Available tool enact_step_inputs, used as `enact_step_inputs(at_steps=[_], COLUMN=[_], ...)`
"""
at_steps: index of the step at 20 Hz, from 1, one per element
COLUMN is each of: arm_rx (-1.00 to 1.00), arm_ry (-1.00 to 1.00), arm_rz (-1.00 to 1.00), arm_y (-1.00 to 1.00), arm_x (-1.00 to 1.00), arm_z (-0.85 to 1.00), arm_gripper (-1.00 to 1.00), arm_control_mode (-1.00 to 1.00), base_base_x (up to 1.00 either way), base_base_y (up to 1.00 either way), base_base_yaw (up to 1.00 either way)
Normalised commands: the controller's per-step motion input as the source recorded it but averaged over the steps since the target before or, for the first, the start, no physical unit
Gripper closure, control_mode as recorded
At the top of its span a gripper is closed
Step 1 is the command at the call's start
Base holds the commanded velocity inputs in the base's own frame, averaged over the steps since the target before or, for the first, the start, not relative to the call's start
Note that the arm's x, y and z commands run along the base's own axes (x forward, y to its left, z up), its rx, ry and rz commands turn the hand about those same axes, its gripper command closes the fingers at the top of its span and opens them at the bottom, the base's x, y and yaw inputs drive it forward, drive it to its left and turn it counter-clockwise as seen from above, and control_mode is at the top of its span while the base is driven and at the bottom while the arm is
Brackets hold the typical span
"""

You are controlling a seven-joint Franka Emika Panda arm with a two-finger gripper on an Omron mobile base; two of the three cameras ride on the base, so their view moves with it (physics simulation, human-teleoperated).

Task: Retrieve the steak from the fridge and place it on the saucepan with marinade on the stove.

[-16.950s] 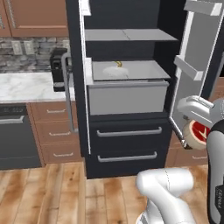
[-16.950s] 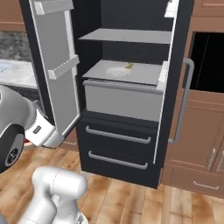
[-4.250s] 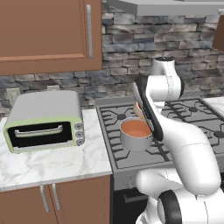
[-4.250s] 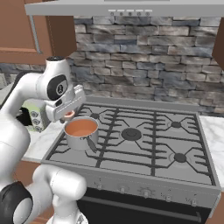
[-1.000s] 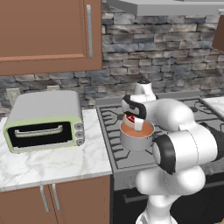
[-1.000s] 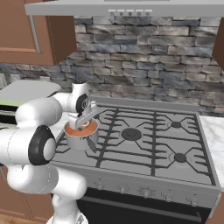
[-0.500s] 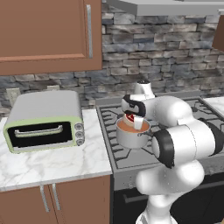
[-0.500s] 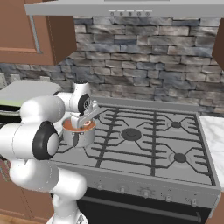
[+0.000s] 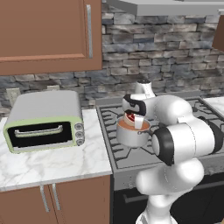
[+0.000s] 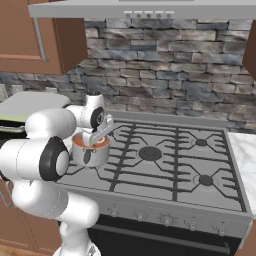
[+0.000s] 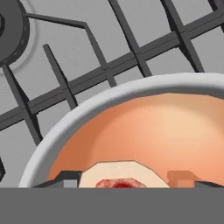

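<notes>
The saucepan (image 9: 133, 136) (image 10: 90, 152) stands on the front left burner of the stove (image 9: 110, 151) (image 10: 165, 167), with orange-red marinade (image 9: 141, 126) (image 10: 80, 143) (image 11: 166, 131) up to near its rim (image 11: 87, 109). My gripper (image 9: 131, 119) (image 10: 94, 138) (image 11: 122, 180) hangs just over the liquid, shut on the steak (image 9: 130, 117) (image 11: 119, 174). The steak is a small red and pale piece between the two fingertips, low over or touching the marinade; I cannot tell which. The pan's handle is partly hidden behind my arm.
A pale-green toaster oven (image 9: 43, 120) sits on the marble counter (image 9: 52, 159) left of the stove. Black grates (image 11: 109, 70) and other burners (image 10: 150, 152) spread right of the pan. A stone wall and a range hood (image 10: 150, 10) stand behind and above.
The hand has barely moved over the pan with the steak still in it. Pan and base have stayed put.
</notes>
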Motion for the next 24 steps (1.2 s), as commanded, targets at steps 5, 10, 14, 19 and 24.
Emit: enact_step_inputs(at_steps=[5,10,14,19,24], arm_rx=[0.0,0.0,0.0,0.0,0.0], arm_ry=[-0.03,-0.05,-0.06,-0.03,0.0], arm_rz=[0.0,0.0,0.02,0.05,0.04], arm_y=[0.0,0.0,-0.06,-0.01,0.0], arm_x=[0.0,-0.23,-0.34,-0.32,-0.09], arm_z=[0.0,0.0,0.0,0.0,0.05], arm_gripper=[1.0,-1.0,-1.0,-1.0,-1.0], arm_control_mode=[-1.0,-1.0,-1.0,-1.0,-1.0], base_base_x=[0.0,0.0,0.0,0.0,0.0], base_base_y=[0.0,0.0,0.0,0.0,0.0], base_base_yaw=[0.0,0.0,0.0,0.0,0.0])
